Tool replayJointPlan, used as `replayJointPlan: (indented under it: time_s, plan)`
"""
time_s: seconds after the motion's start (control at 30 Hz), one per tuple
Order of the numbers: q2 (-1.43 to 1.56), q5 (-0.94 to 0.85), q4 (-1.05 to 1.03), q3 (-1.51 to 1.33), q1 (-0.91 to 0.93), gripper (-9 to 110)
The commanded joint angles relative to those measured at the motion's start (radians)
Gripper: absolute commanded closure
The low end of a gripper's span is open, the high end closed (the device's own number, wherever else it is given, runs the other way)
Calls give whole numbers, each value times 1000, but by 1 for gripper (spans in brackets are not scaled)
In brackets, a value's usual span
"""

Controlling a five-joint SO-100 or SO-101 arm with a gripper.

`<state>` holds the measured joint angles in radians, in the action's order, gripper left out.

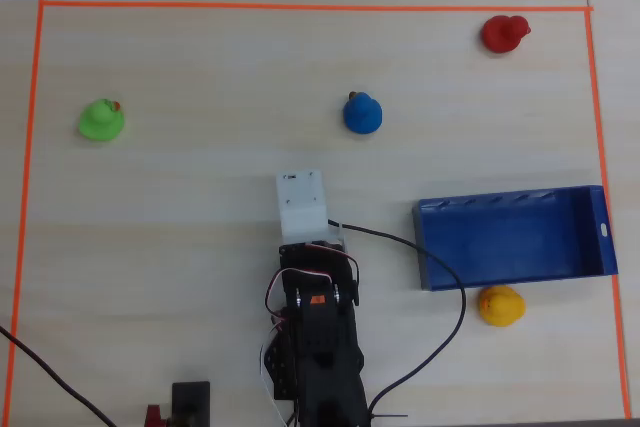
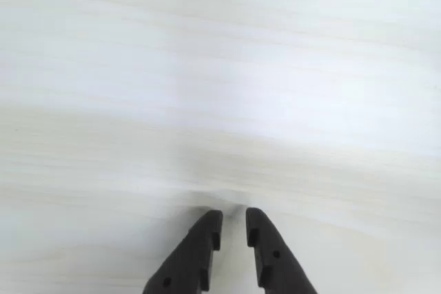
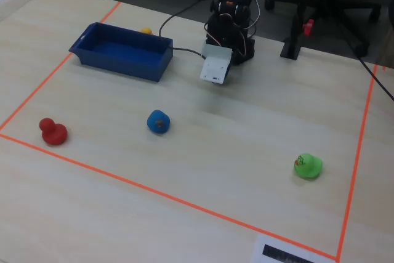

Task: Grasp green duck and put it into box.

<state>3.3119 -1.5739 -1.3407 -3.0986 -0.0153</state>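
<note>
**Green duck far off, arm not there yet**

Sits alone near the left edge in the overhead view: green duck (image 1: 101,120), well apart from everything else; seen low on the right in the fixed view (image 3: 307,166); not in the wrist view at all.

Looks small, round and bright lime green; tiny orange-red beak on top; probably soft and a bit squishy, so likely to slip or roll if pinched on one side only.

Best way for this step, most likely: swing the arm toward the green duck; open wide before going down; come straight down over the round body; squeeze gently at the middle, not the head; lift clear, then carry across to the box.

Farther out: gripper (image 2: 233,228) over bare table (image 2: 220,87), nearly closed, only a thin gap between the two dark tips, nothing held; arm folded near the middle of the marked area in the overhead view.

Then the box (image 1: 598,265), blue and low, empty, on the right side in the overhead view, far from the green duck.

Other ducks to leave alone: blue duck (image 1: 363,114) near the middle; red duck (image 1: 503,34) up in the corner; yellow duck (image 1: 501,306) just beside the box.

Around it all: orange tape (image 1: 300,6) marking the work area.
</note>
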Motion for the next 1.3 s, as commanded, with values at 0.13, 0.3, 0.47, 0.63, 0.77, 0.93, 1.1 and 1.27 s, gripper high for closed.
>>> replayJointPlan:
  time_s: [0.13,0.3,0.47,0.63,0.77,0.93,1.1,1.27]
  plan:
    - [0,-5,-6,-12,15,100]
    - [0,-5,-6,-12,15,100]
    - [0,-5,-6,-12,15,100]
    - [0,-5,-6,-12,15,100]
    - [0,-5,-6,-12,15,101]
    - [0,-5,-6,-12,15,101]
    - [0,-6,-6,-12,15,101]
    - [0,-17,8,-12,15,101]
